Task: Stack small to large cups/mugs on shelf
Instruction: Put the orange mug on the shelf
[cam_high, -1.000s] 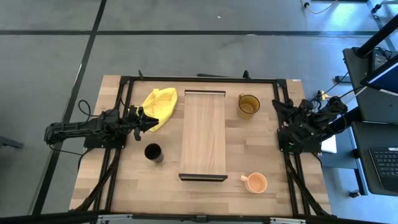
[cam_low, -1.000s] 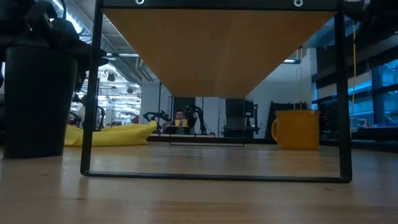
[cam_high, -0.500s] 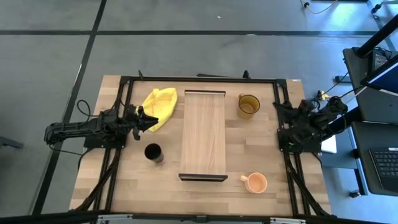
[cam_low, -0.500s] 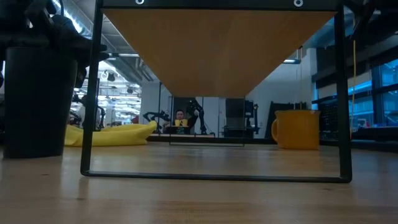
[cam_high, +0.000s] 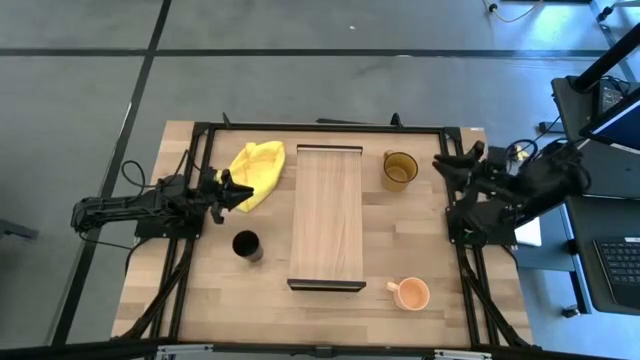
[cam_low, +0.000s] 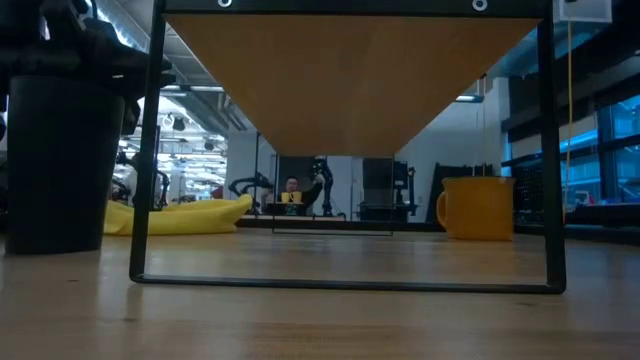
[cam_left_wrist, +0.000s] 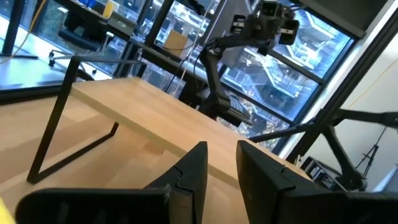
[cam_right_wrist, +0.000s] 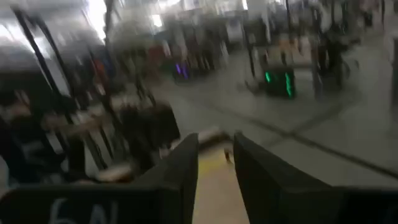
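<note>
Shelf (cam_high: 327, 215) bare at table centre: black cup (cam_high: 246, 245) left of it, amber mug (cam_high: 399, 170) and peach mug (cam_high: 410, 294) right. Left gripper (cam_high: 240, 191) and right gripper (cam_high: 450, 164) both hold nothing, fingers narrowly parted. Best approach: lift the amber mug first, as base.

You're in a robotics lab: more dark robot arms on benches (cam_low: 318, 185) stand beyond the pale wooden tabletop (cam_high: 420, 250), under strip-lit industrial ceilings.
</note>
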